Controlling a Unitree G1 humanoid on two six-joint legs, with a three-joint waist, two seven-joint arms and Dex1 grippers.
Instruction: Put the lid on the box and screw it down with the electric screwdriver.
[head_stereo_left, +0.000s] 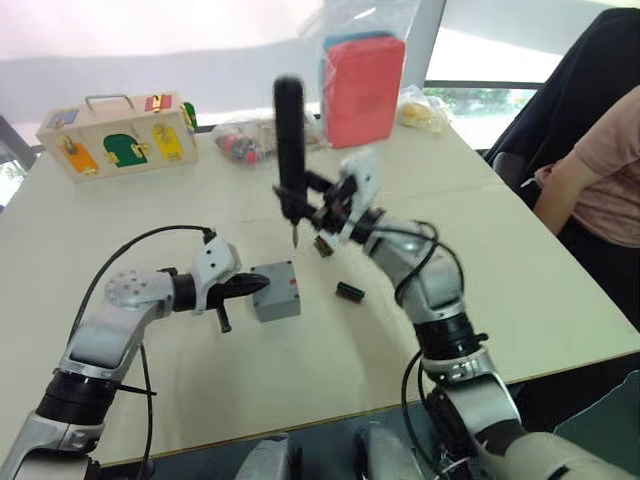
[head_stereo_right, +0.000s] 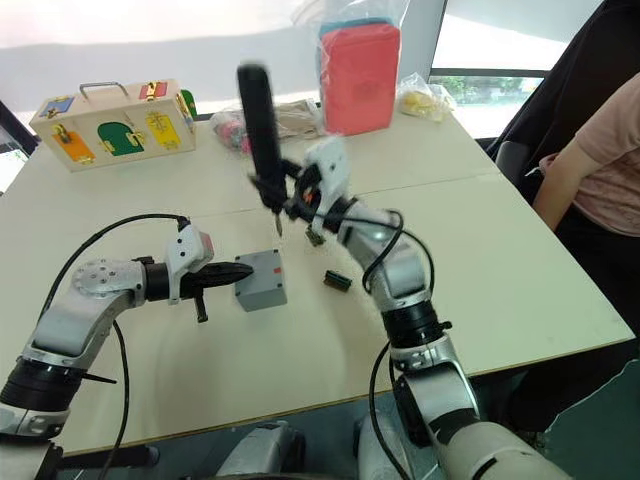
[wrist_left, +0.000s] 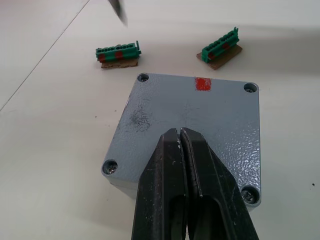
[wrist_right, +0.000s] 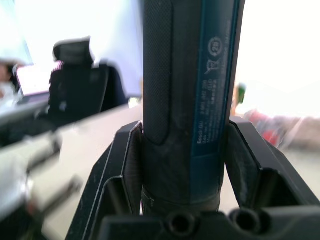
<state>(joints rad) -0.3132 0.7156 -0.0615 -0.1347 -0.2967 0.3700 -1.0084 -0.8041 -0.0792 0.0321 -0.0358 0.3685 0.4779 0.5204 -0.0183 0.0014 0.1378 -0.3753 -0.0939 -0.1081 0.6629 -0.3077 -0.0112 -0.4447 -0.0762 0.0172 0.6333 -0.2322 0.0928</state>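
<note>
Nearest, the left pincer (wrist_left: 181, 145) is closed with nothing in it, its tips resting on the lid (wrist_left: 165, 107), which sits on the box (head_stereo_left: 277, 293) on the pale worktop (head_stereo_left: 150, 210). A screw head shows in each lid corner, and a red mark near one edge. Just right of the box lie two green connectors (wrist_left: 118, 52). Above them the right pincer (wrist_right: 184, 150) clamps the screwdriver (head_stereo_left: 290, 140) upright, bit pointing down, clear of the lid. Farther back stand a wooden box (head_stereo_left: 120, 135) with coloured doors and a bagged red case (head_stereo_left: 362, 88). A person (head_stereo_left: 600, 180) sits at the right.
</note>
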